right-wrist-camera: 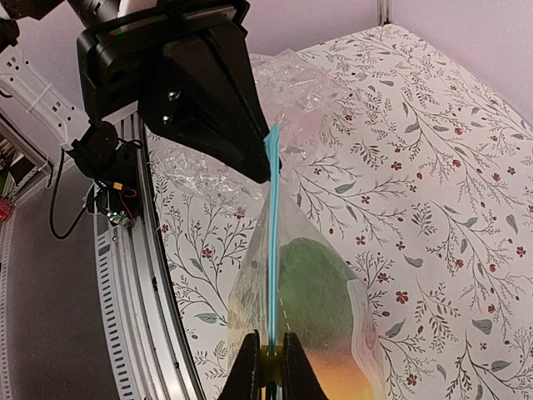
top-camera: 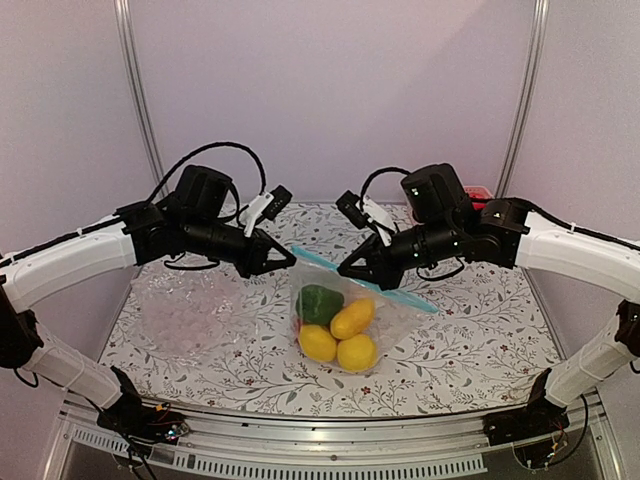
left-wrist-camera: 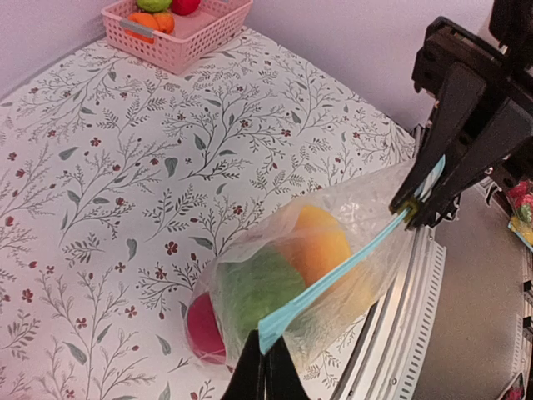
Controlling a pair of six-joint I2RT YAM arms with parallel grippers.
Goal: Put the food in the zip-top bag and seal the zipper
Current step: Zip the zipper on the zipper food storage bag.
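Note:
The clear zip-top bag [top-camera: 398,322] hangs over the table's middle, held up by its blue-teal zipper [top-camera: 405,294]. Inside it sit a green food [top-camera: 320,302] and three yellow ones [top-camera: 318,343]. My left gripper [top-camera: 290,262] is shut on the strip's left end. In the left wrist view its fingers [left-wrist-camera: 250,379] pinch the zipper [left-wrist-camera: 350,262], and a red food [left-wrist-camera: 202,329] shows low in the bag. My right gripper [top-camera: 345,270] is shut on the strip a little further along. The right wrist view shows the zipper [right-wrist-camera: 272,250] running straight up from its jaws.
A sheet of other crinkled clear plastic [top-camera: 185,310] lies on the table's left side. A pink lattice basket [left-wrist-camera: 175,33] with fruit stands at the back right corner, partly behind the right arm. A metal rail [top-camera: 330,425] runs along the near edge.

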